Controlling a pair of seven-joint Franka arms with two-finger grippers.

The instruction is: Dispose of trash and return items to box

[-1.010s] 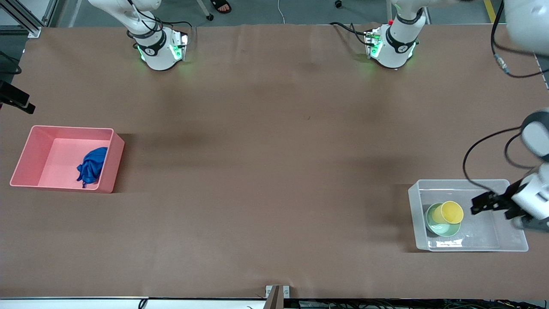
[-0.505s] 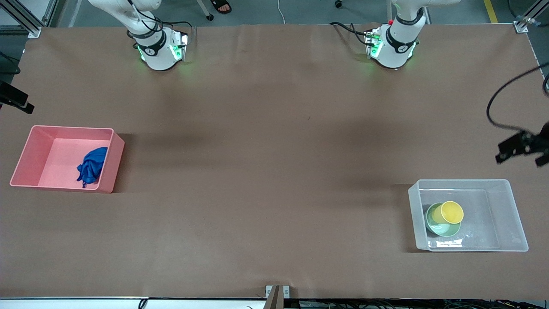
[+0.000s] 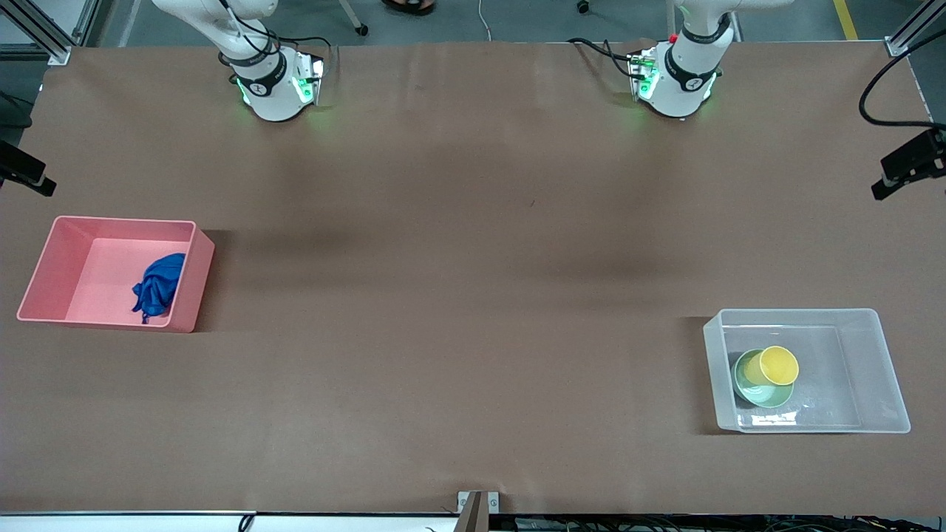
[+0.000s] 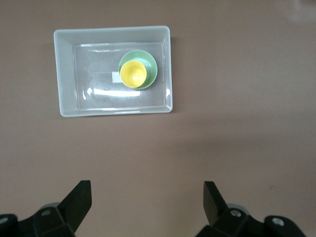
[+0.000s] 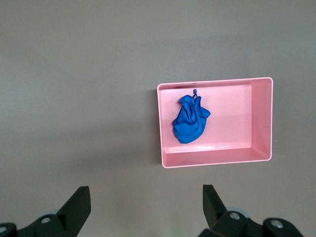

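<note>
Sitting in the clear box (image 3: 883, 369) at the left arm's end of the worktop (image 3: 473, 295), the yellow cup (image 3: 777, 365) rests inside the green bowl (image 3: 761, 395), so the two take up little room and both items look put away. The blue trash (image 3: 157, 286) lies in the pink bin (image 3: 44, 273) at the right arm's end, well apart from the box, so the rubbish is kept away from the good things. The left gripper (image 4: 146, 197) hangs high over the bare worktop near the box, its jaws spread wide and holding nothing; in the front view it shows only at the edge. The right gripper (image 5: 145, 197) hangs high over the worktop near the pink bin, and its jaws are spread wide and hold nothing too. With nothing out on the worktop, the job looks done, and both arms seem to just wait up out of the way.
</note>
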